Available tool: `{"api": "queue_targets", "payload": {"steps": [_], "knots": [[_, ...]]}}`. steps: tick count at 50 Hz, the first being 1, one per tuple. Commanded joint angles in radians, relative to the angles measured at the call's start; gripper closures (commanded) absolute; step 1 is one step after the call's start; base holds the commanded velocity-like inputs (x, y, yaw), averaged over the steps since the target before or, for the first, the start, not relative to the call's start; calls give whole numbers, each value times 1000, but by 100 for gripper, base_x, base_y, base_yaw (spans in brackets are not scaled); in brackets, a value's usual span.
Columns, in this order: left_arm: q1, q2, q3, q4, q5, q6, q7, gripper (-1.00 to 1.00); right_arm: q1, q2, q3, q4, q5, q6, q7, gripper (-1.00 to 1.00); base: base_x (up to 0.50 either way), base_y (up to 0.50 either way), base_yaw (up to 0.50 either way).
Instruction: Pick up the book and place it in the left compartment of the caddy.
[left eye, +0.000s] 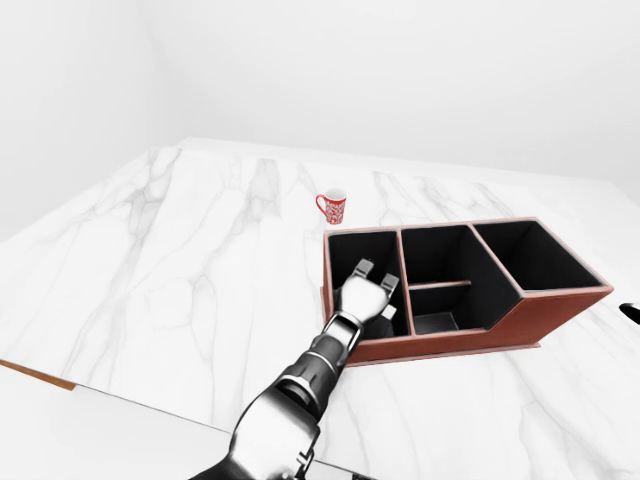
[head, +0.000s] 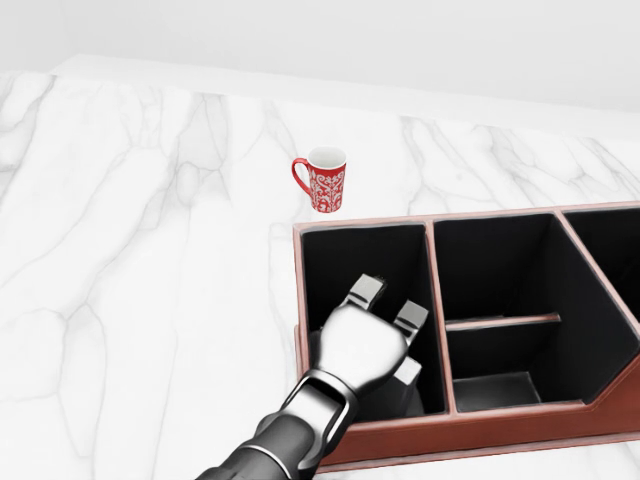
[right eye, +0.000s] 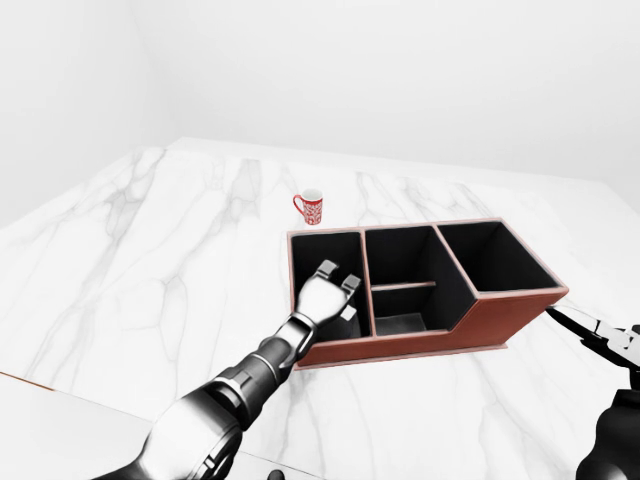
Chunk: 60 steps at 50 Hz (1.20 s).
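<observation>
Left robot hand, fingers spread, over the caddy's left compartment

One worktop of white marble carries one caddy and one red patterned mug — the mug at about 11 o'clock from the caddy. The caddy shows four compartments: one at its left end, two smaller ones in the middle, one at its right end. Two hands show — the left hand, fingers spread, and the right hand.
</observation>
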Motion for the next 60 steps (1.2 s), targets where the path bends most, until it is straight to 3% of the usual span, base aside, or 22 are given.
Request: {"api": "queue_targets", "payload": {"steps": [1, 11, 12, 15, 16, 21, 24, 30, 33, 35, 39, 41, 42, 45, 52, 54, 60], "knots": [[48, 9, -5, 27, 22, -4, 0, -100, -1, 1, 1, 3, -3, 0, 1, -100, 0, 0, 0], [41, 19, -8, 10, 23, 7, 0, -100, -1, -1, -2, 1, -3, 0, -3, -100, 0, 0, 0], [40, 21, -14, 5, 32, 31, 0, -100, -1, 1, 0, 6, -6, 0, -1, -100, 0, 0, 0], [36, 22, -10, -9, 22, 35, 0, -100, -1, 0, 1, 7, -6, 0, -2, -100, 0, 0, 0], [35, 24, -14, -27, 26, 57, 0, -100, -1, 0, 1, 6, -6, 0, -2, -100, 0, 0, 0], [32, 25, -15, -37, 18, 62, 0, -100, -1, 0, 2, 9, -7, 0, -2, -100, 0, 0, 0], [66, 40, -29, -202, 17, 80, 0, -100, -1, -1, 1, 7, -6, 0, -3, -100, 0, 0, 0], [160, 53, -58, -432, 50, 84, 0, -100, -1, -1, 2, 10, -7, 0, -2, -100, 0, 0, 0], [274, 67, -87, -706, 93, 88, 0, -100, 0, -1, 2, 10, -5, 0, -2, -100, 0, 0, 0], [350, 78, -105, -884, 120, 74, 0, -100, 1, -1, 1, 6, -4, 0, -2, -100, 0, 0, 0], [510, 96, -152, -1278, 181, 72, 0, -100, 0, -1, -2, 2, -3, 0, -2, -100, 0, 0, 0], [535, 98, -164, -1335, 214, 77, 0, -100, 0, -1, -1, 4, -5, 0, -1, -100, 0, 0, 0], [576, 111, -204, -1464, 291, 85, -46, -100, 0, -1, -2, 2, -5, 0, -1, -100, 0, 0, 0], [631, 112, -237, -1639, 323, 66, -145, -100, 0, 0, -1, 4, -7, 0, -1, -100, 0, 0, 0], [659, 104, -278, -1892, 348, 15, -306, -100, -1, 3, -1, 3, -9, 0, 2, -100, 0, 0, 0], [655, 104, -267, -1961, 330, -7, -346, -100, -1, 3, 2, 4, -9, 0, 2, -100, 0, 0, 0], [645, 106, -221, -2046, 294, -36, -374, -100, 0, 3, 3, -4, -6, 0, 1, -100, 0, 0, 0]]}}
